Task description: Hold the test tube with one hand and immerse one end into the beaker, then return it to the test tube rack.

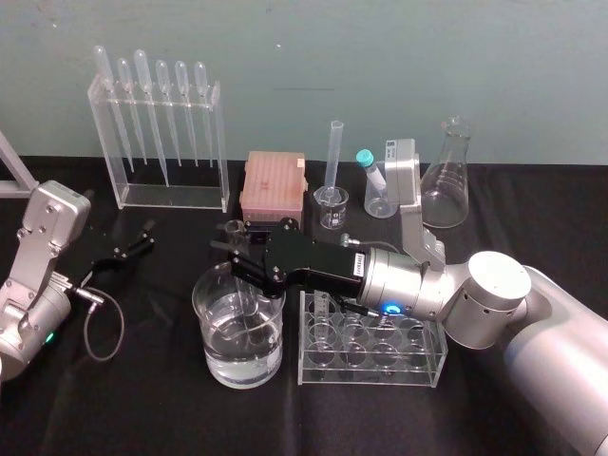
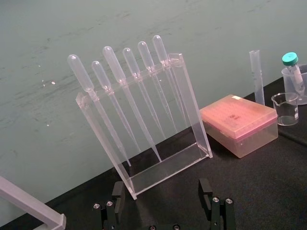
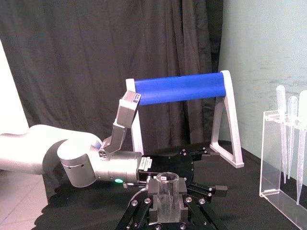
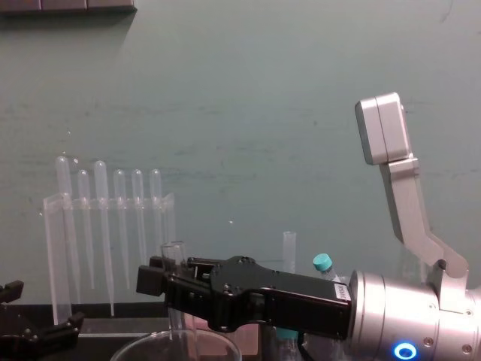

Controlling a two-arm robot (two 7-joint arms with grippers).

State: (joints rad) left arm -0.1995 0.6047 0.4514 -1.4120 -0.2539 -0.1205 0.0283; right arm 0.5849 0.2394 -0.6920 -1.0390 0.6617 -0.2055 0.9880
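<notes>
Chest view chops the beaker off at 6 o'clock, only a rim arc left. The test tube has its middle tucked behind the right gripper and its bottom end drops out of frame, so depth's anyone's guess.

The long clear test tube and wide round beaker are smooth glossy glass; the worktop wears matt black cloth; the test tube rack is clear plastic.
</notes>
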